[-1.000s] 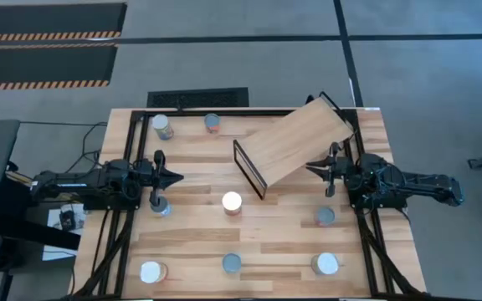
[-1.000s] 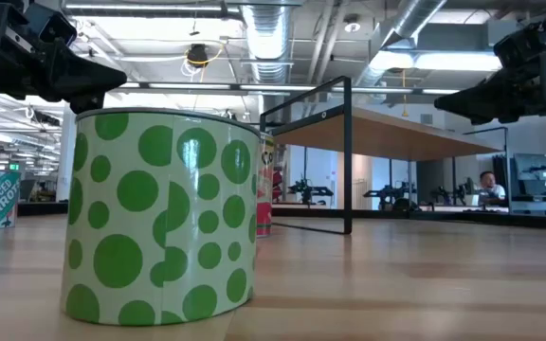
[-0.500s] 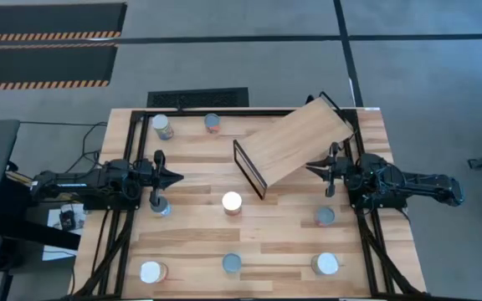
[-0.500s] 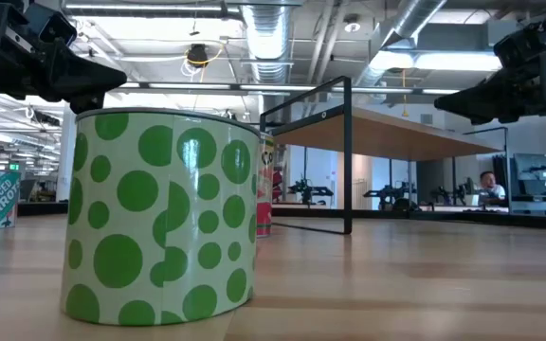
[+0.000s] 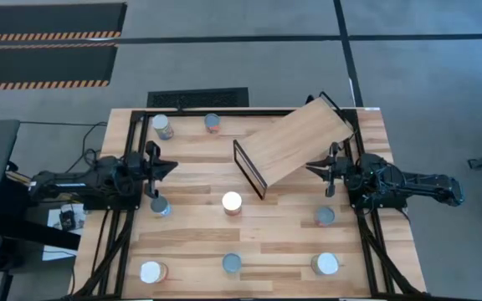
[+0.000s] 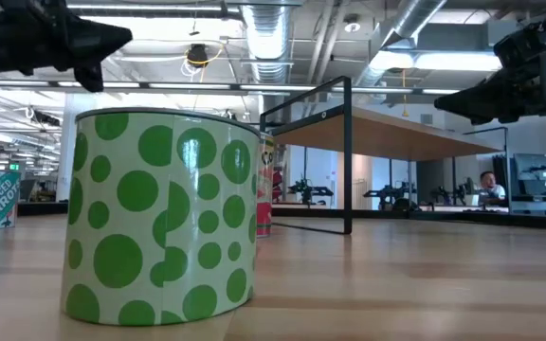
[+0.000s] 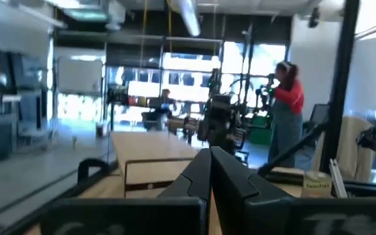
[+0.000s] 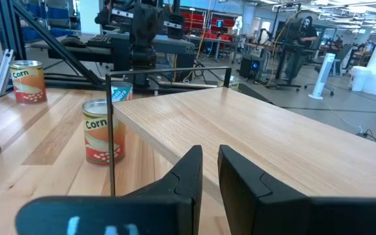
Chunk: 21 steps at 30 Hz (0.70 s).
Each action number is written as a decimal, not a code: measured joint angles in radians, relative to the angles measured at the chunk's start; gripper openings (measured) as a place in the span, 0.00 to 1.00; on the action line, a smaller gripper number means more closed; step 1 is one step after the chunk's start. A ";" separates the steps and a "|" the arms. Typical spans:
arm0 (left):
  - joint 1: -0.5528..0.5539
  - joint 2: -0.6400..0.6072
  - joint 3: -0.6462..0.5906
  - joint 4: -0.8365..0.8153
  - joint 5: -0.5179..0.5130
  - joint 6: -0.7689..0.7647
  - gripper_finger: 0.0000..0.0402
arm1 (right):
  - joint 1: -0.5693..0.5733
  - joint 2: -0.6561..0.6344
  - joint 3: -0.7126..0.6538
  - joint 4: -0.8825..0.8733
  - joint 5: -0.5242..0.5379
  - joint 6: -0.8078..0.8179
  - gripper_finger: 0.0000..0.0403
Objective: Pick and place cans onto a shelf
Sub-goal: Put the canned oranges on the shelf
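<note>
Several cans stand upright on the slatted table, among them one at the left (image 5: 159,206), a white-topped one in the middle (image 5: 233,201), one at the right (image 5: 325,216) and two at the far left (image 5: 162,125). A green-dotted can (image 6: 159,218) fills the low view's front. The light-wood shelf (image 5: 295,142) lies aslant at the far right, its near-left end on a thin black frame (image 5: 248,170). My left gripper (image 5: 174,165) is shut and empty, above the table beyond the left can. My right gripper (image 5: 310,168) hovers at the shelf's near edge (image 8: 240,130), its fingers a narrow gap apart, empty.
Three more cans stand along the near edge (image 5: 151,272), (image 5: 232,264), (image 5: 325,264). The right wrist view shows corn cans (image 8: 103,140) beside the shelf frame. People stand in the room beyond the table (image 7: 287,111). Bare wood lies between the middle can and the near row.
My left gripper has risen and gone a little toward the table's far edge, away from the left can, still shut. The cans and the shelf stand as before.
</note>
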 joint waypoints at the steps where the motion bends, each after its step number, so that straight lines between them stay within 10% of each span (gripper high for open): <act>1: 0.004 0.017 0.013 -0.002 -0.017 -0.009 0.00 | 0.000 0.000 0.000 0.000 0.000 0.000 0.19; 12: 0.155 0.377 0.172 -0.118 -0.128 -0.047 0.00 | 0.000 0.000 0.000 0.000 0.000 0.000 0.19; 21: 0.400 0.734 0.418 -0.258 0.130 0.074 0.00 | 0.000 0.000 0.000 0.001 0.000 0.000 0.19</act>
